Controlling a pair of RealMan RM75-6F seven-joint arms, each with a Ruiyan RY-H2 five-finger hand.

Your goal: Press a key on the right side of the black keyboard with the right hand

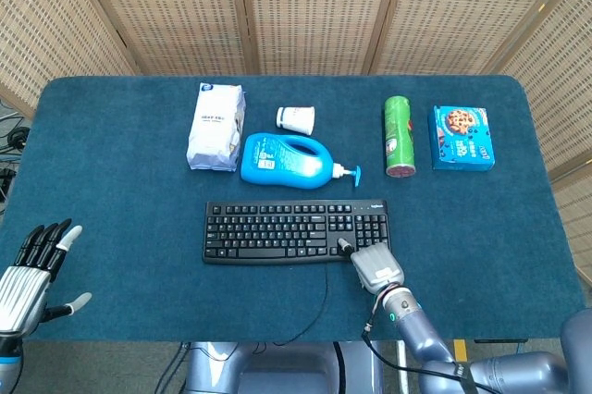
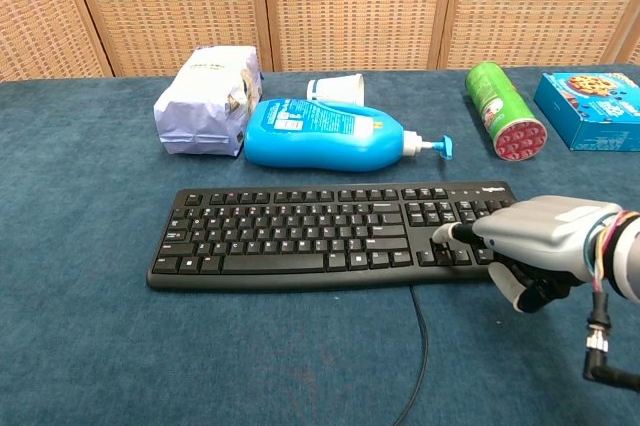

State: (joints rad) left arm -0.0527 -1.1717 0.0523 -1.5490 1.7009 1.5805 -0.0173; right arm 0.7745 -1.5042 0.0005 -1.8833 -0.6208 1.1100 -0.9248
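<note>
The black keyboard (image 1: 294, 230) (image 2: 330, 231) lies across the middle of the blue table. My right hand (image 1: 374, 265) (image 2: 535, 246) sits at its right front corner, one extended finger touching a key near the arrow cluster, the other fingers curled under. It holds nothing. My left hand (image 1: 26, 276) hangs off the table's front left corner, fingers spread, empty; the chest view does not show it.
Behind the keyboard lie a blue pump bottle (image 1: 287, 161) (image 2: 325, 134), a white-purple bag (image 1: 215, 127) (image 2: 207, 99), a white cup (image 1: 296, 119), a green can (image 1: 400, 136) (image 2: 505, 110) and a blue cookie box (image 1: 462, 137) (image 2: 593, 95). The keyboard cable (image 2: 421, 346) runs toward the front edge.
</note>
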